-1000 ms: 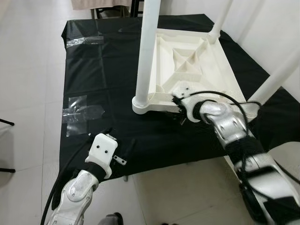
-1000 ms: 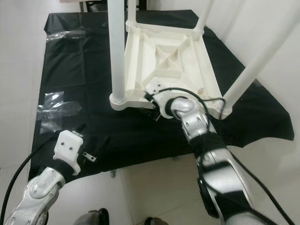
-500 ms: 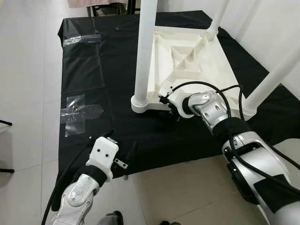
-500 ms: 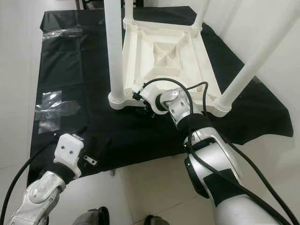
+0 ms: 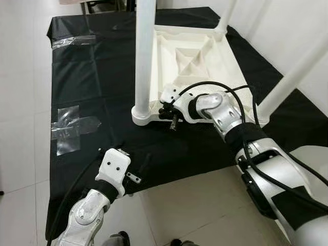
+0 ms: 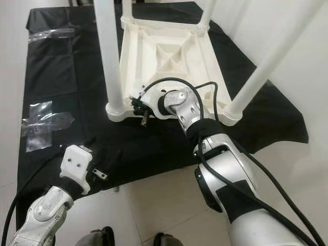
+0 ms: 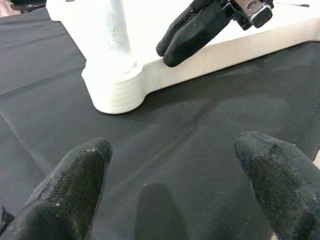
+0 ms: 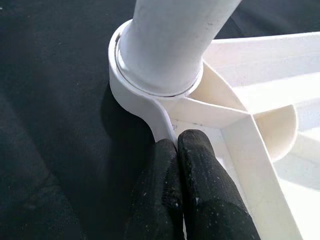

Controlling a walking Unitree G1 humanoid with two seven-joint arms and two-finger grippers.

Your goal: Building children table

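Observation:
The white children's table (image 5: pixel 205 56) lies upside down on a black sheet (image 5: pixel 92 87), its legs pointing up. My right gripper (image 5: pixel 165 110) is at the table's near left corner, beside the socket of the near left leg (image 5: pixel 144 51). In the right wrist view its fingers (image 8: pixel 200 170) are pressed together, tips against the rim below that socket, with the table's thin rim held between them. My left gripper (image 7: pixel 172 147) hovers low over the sheet near its front edge, open and with nothing between its fingers, facing that same corner.
Two more white legs rise at the near right (image 5: pixel 292 77) and far right (image 5: pixel 225 15). Clear tape patches (image 5: pixel 72 123) lie on the sheet's left side. The sheet's front edge (image 5: pixel 169 177) meets pale floor tiles (image 5: pixel 195 210). A white wall stands to the right.
My right gripper has moved a little left along the table's near rim, closer to the near left leg socket. The left arm has moved a little sideways; the camera has shifted.

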